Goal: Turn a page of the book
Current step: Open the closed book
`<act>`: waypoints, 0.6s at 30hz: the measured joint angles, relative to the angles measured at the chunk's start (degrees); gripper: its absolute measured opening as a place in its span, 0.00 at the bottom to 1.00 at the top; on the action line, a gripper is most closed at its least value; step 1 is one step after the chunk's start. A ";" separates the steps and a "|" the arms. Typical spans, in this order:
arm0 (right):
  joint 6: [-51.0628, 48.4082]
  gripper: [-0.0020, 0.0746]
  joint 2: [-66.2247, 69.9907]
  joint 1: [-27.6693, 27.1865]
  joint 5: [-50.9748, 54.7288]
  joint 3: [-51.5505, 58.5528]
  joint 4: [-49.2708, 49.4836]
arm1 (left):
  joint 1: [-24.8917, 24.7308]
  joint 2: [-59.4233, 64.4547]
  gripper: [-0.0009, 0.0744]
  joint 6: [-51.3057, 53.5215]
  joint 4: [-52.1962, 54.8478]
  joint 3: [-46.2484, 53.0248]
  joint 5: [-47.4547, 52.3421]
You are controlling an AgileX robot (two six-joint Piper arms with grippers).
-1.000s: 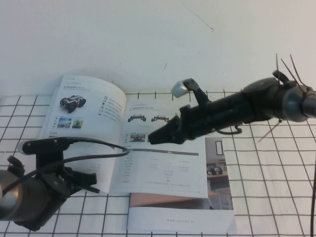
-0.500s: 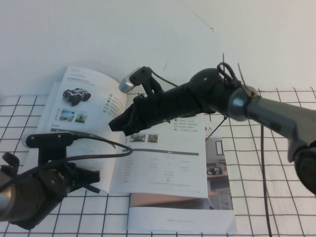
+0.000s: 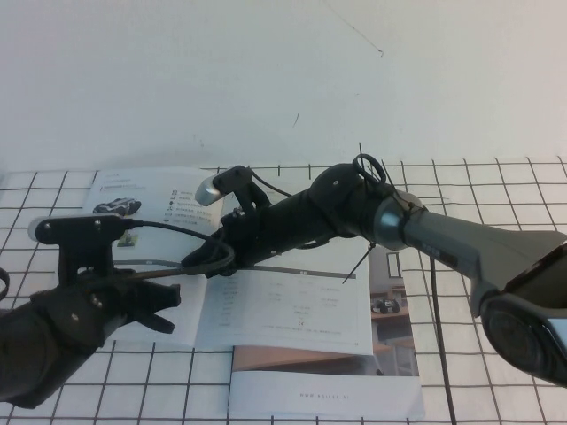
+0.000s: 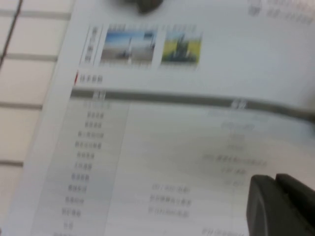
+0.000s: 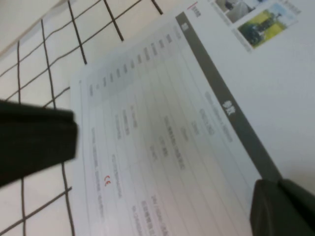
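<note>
Nearest the camera, the left tool (image 3: 164, 312) hangs low over the lower left part of the open book (image 3: 292, 310), its dark fingers close together and gripping nothing; it is rising away from the book rather than turning anything. Its wrist view shows printed table rows and two small photos close beneath it.

Just beyond, the right arm reaches across from the right, and the right tool (image 3: 197, 263) lies low over the fold, apparently pressing the turned page (image 3: 146, 212) down flat on the left. Whether its fingers are spread or together I cannot tell. The page now lies nearly level, white face up with a robot photo and text, so the turn looks close to finished.

The book rests on the gridded tabletop (image 3: 496, 266), left of middle. A second booklet (image 3: 328, 390) peeks out beneath its lower right corner, showing a classroom photo strip and a white bottom edge. The two arms crowd each other over the left half, with the left arm's cable (image 3: 190, 248) looping right by the right tool. Farther back stands a plain white wall (image 3: 266, 80).
</note>
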 joint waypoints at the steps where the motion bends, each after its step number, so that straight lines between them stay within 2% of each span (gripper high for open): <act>1: 0.82 0.02 -0.02 0.17 0.00 -0.08 -0.76 | 0.00 -1.00 0.01 0.00 0.64 0.00 0.00; 10: 5.91 0.02 0.73 0.50 1.39 -3.18 -7.32 | 0.00 -10.73 0.01 1.70 3.97 0.00 0.71; 18: 7.44 0.02 0.89 0.50 6.49 -10.96 -11.15 | 0.00 -21.84 0.01 13.66 4.23 0.00 7.28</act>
